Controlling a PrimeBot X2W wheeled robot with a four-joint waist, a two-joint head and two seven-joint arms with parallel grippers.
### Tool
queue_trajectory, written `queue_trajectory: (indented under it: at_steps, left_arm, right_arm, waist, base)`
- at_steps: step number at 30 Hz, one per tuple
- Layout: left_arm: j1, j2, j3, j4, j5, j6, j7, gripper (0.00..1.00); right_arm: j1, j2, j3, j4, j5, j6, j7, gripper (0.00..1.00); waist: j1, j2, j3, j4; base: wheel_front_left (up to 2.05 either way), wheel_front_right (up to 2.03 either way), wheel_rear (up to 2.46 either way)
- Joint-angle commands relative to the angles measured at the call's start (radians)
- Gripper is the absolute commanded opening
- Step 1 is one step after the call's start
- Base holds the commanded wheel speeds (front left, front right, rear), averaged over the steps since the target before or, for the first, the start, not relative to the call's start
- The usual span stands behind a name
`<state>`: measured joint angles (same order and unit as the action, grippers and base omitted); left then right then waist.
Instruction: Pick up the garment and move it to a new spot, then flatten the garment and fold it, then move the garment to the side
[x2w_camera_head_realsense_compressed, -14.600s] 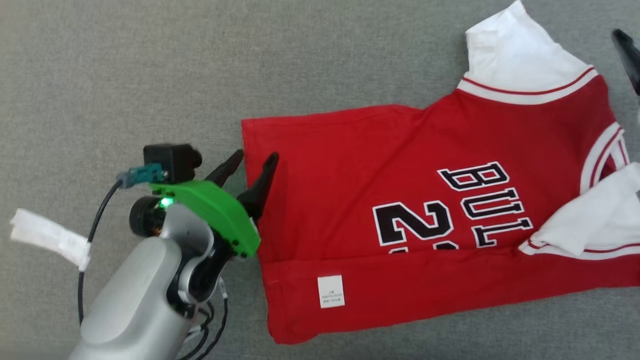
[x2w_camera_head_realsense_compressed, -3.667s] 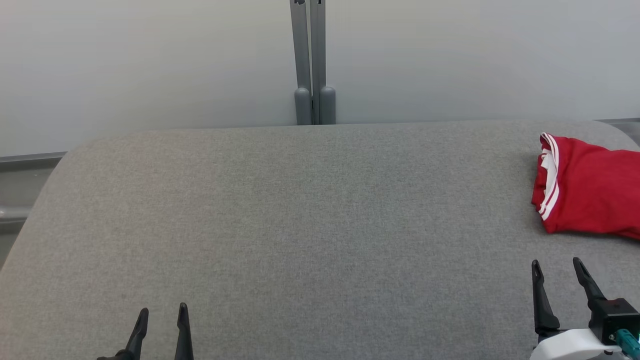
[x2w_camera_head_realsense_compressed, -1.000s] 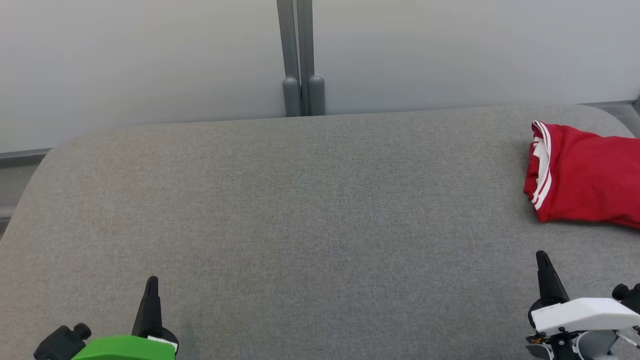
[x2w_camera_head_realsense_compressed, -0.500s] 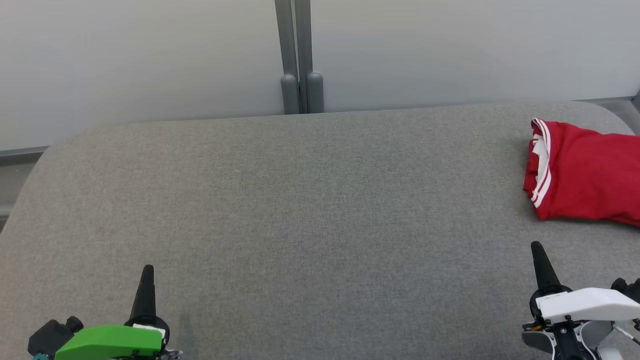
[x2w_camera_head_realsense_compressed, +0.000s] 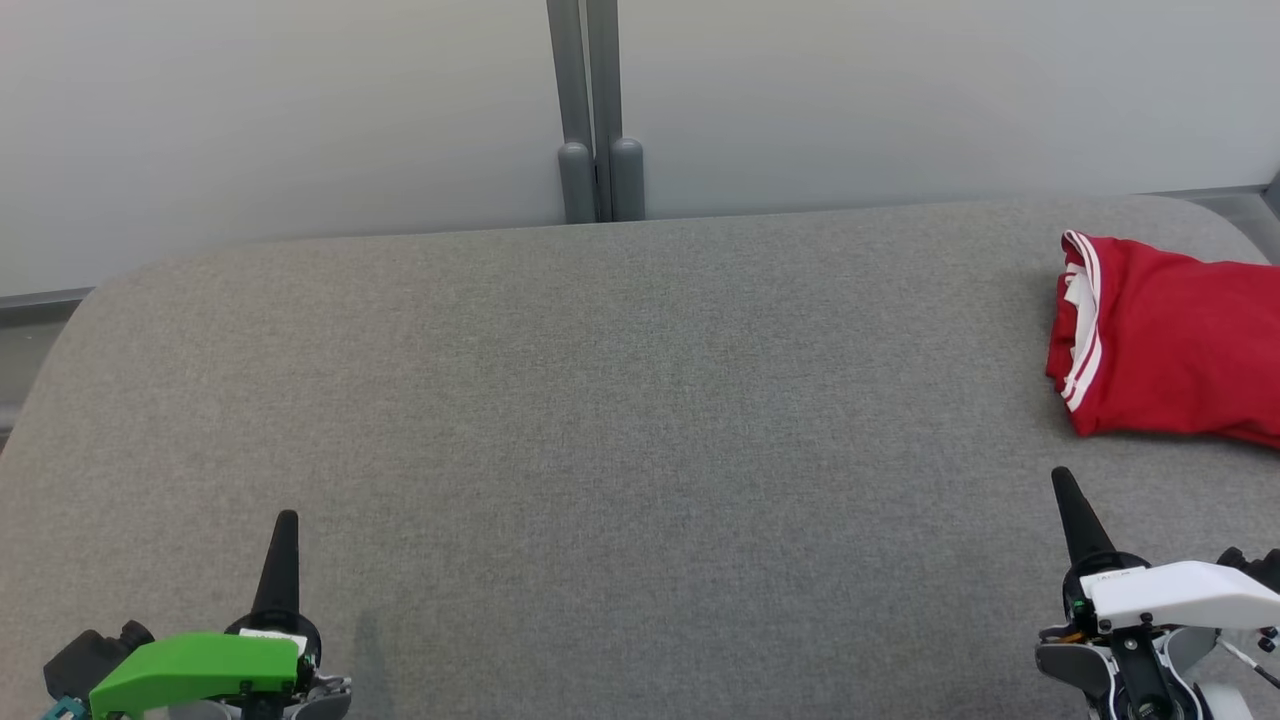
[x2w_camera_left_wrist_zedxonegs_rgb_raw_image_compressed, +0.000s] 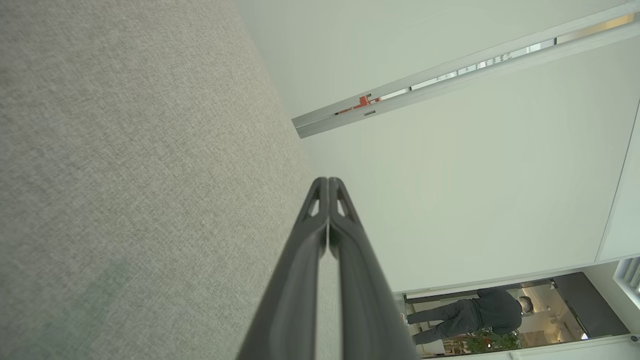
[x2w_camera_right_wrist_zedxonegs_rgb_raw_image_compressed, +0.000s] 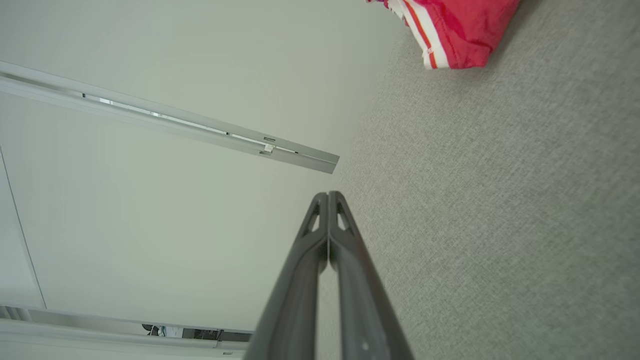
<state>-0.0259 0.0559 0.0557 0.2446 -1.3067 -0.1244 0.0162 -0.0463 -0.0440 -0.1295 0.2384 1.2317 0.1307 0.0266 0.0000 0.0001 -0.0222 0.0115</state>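
Observation:
The red garment with white-striped trim lies folded at the far right of the grey table, partly cut off by the head view's edge; its striped corner shows at the top of the right wrist view. My left gripper stands at the lower left, turned on its side, shut with nothing in it. At the lower right, a little short of the garment and apart from it, my right gripper is likewise shut and holds nothing.
A pale wall with a grey double post rises behind the table's far edge. The left wrist view takes in a person standing in a distant doorway.
Since 14.6 s ago the garment went from spread out to folded at the right. Over the last second both grippers crept forward and the camera tilted slightly.

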Motion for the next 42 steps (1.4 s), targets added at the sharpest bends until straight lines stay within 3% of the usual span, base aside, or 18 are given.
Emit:
queue_trajectory:
  at_steps: [1, 42]
  left_arm:
    - [-0.027, 0.009, 0.005, -0.005, -0.022, -0.007, 0.006, 0.00]
    - [-0.090, 0.006, 0.049, 0.000, -0.311, -0.009, 0.089, 0.00]
  right_arm:
    - [-0.019, -0.006, 0.002, -0.003, 0.028, 0.000, 0.009, 0.00]
    - [-0.068, -0.008, 0.016, 0.007, 0.375, 0.000, 0.090, 0.00]
  waist:
    - [0.0000, -0.0001, 0.001, 0.000]
    - [0.0000, -0.0001, 0.024, -0.011]
  base:
    - [0.00, 0.00, 0.00]
    - [0.00, 0.00, 0.00]
